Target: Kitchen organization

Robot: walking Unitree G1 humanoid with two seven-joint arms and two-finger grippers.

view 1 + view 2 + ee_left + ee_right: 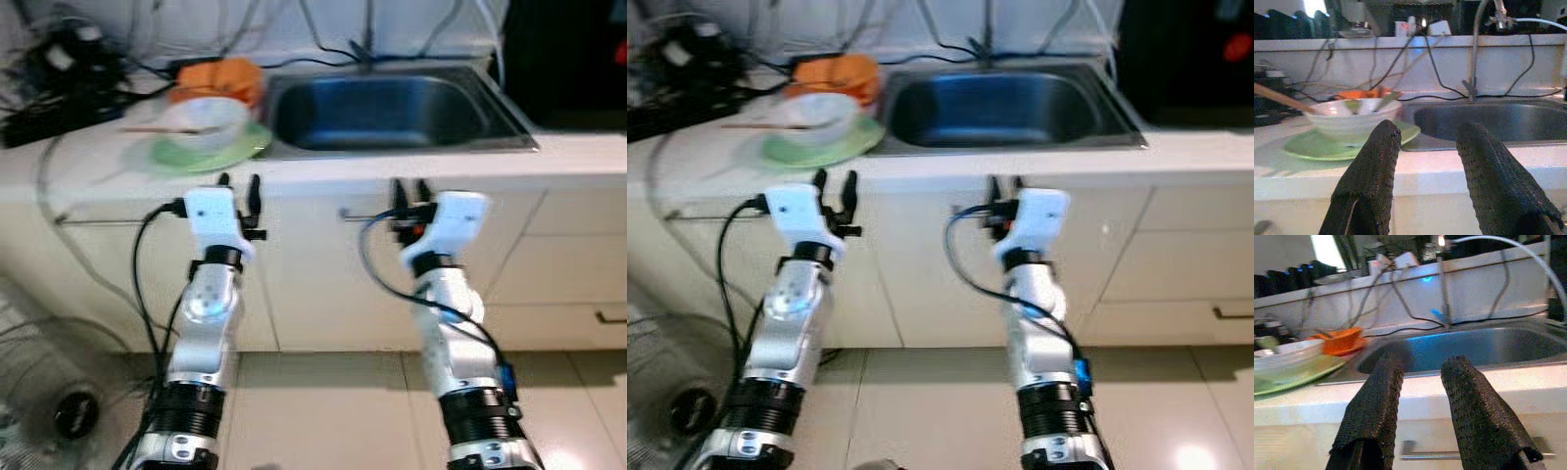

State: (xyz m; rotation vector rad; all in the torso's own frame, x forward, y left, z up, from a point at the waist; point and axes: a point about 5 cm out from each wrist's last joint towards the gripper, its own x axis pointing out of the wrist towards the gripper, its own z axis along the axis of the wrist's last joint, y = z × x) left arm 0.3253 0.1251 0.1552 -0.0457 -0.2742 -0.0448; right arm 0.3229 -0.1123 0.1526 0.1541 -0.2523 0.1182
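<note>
Left eye view: the left gripper (240,181) and right gripper (410,186) are held parted and empty just short of the counter edge (313,178). Beyond, at eleven o'clock, a white bowl (204,122) is seen resting on a green plate (206,150), an orange dish (217,76) behind, the sink (392,113) at one o'clock. A level approach to the bowl's rim is advised, the utensil lying across it being avoided.

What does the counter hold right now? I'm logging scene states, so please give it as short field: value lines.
surface: white kitchen counter over cabinet doors
sink: steel sink, basin looks empty
dishes: white bowl on green plate, left of the sink
behind dishes: orange dish
in bowl: wooden utensil
clutter: black cables at far left
left gripper: open, in front of the counter edge, below the plate
right gripper: open, in front of the counter edge, below the sink
</note>
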